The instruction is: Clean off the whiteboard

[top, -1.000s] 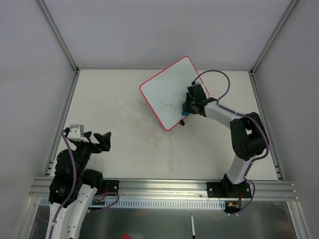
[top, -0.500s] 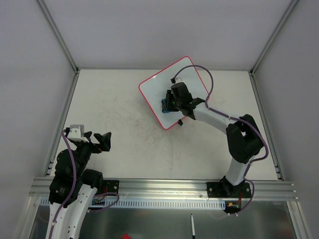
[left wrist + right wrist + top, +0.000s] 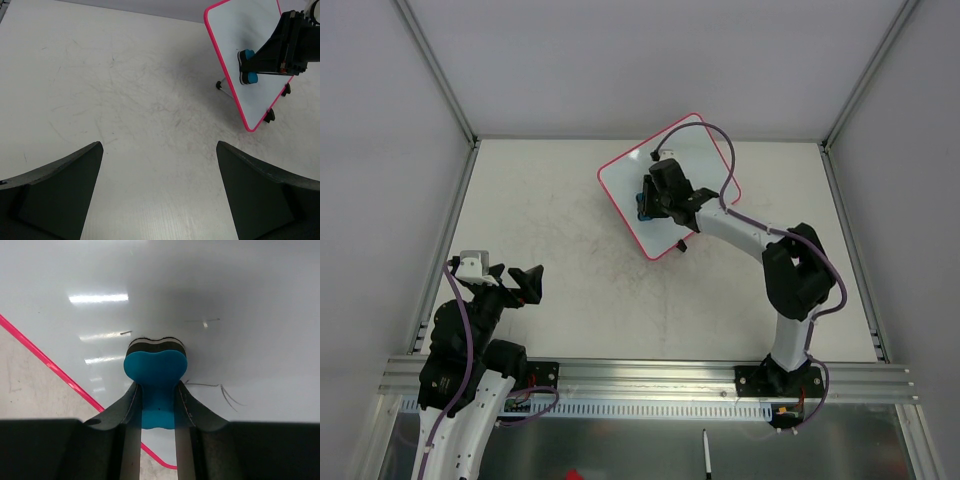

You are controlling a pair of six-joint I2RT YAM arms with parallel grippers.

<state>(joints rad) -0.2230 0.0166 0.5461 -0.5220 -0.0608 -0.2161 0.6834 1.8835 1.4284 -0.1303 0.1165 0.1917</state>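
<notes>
On a scuffed white tabletop (image 3: 570, 265) between grey walls (image 3: 620, 60), the right gripper (image 3: 157, 391) pinches a blue bone-shaped eraser (image 3: 155, 367) against the pink-rimmed whiteboard (image 3: 626, 190); the left gripper (image 3: 159, 147) gapes wide.

Whiteboard (image 3: 625, 190), one item, on the far side of the table (image 3: 550, 230), right of the middle.

We list a flat rectangular board, white face up, with rounded corners and a thin pink-red rim (image 3: 228, 70). It sits turned on the diagonal, one corner towards the near edge and the opposite corner towards the back wall. Small black clips (image 3: 269, 117) line its near-right edge. The face is glossy, catches the overhead lights and is mostly clean; we note a few thin grey pen strokes (image 3: 227, 394) on it. We can tell that it is slightly propped.
</notes>
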